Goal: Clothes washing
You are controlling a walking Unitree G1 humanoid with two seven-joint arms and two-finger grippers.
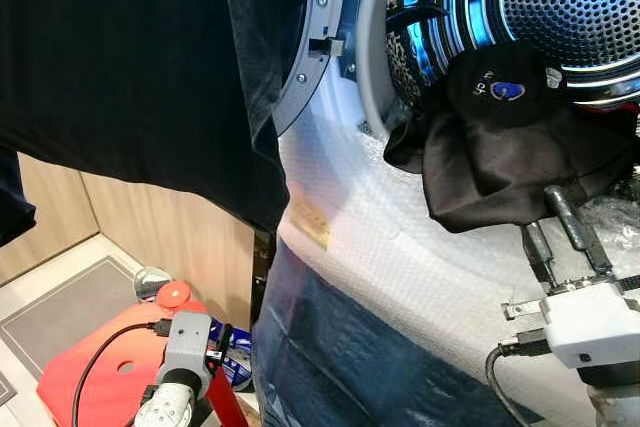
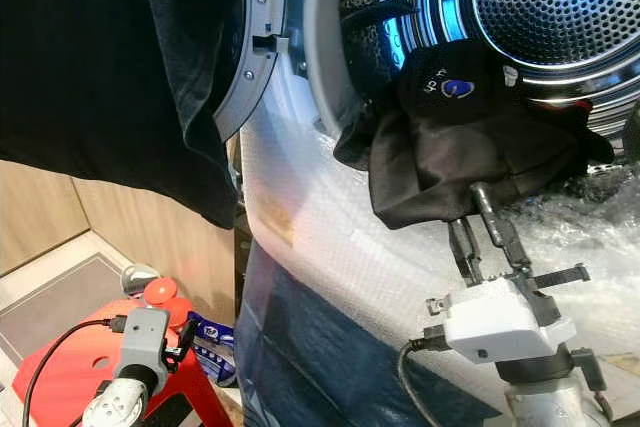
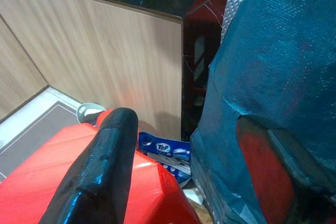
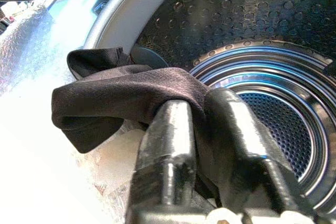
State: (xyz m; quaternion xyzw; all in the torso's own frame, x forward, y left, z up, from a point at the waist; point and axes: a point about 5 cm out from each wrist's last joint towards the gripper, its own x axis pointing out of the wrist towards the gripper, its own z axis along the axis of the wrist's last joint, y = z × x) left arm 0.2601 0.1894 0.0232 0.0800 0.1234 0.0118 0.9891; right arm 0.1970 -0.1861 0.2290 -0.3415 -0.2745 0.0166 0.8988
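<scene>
Right tool (image 2: pixel 472 217) pinches a black garment (image 2: pixel 470 137) at the drum (image 2: pixel 560 7) mouth, open door (image 1: pixel 120 57) alongside.

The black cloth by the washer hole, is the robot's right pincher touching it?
Touching. In the right wrist view, the right gripper has its fingers pinched on the black cloth.

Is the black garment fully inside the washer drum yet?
No. The black garment hangs over the drum opening's lip, pinched by the right gripper.
</scene>
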